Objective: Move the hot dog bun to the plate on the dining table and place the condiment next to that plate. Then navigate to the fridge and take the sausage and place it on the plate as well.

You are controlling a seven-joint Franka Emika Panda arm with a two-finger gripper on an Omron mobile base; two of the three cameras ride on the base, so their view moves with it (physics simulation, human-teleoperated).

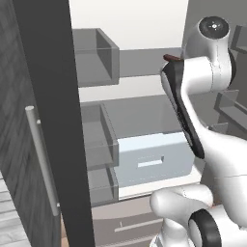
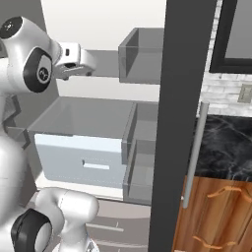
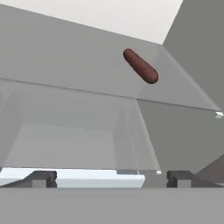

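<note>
The fridge (image 1: 144, 116) stands open in front of me, its grey shelves and bins bare except for the sausage. The sausage (image 3: 141, 66), short and dark reddish-brown, lies on an upper glass shelf near the back right corner. Its end also peeks out above my arm (image 1: 172, 58). My gripper (image 3: 111, 179) is open with nothing between its fingers. It hangs in front of and a little below the sausage, apart from it. From the right, the white hand (image 2: 81, 63) reaches into the fridge at upper-shelf height. The hot dog bun, plate, condiment and dining table are out of view.
A pale crisper drawer (image 1: 154, 159) sits below the shelves. Door bins (image 1: 96, 55) line the open left door, and its long handle (image 1: 43, 159) faces me. The right door's dark edge (image 2: 179, 123) stands close by, with a black marble counter (image 2: 226, 147) over wooden cabinets (image 2: 216, 211) beyond.
</note>
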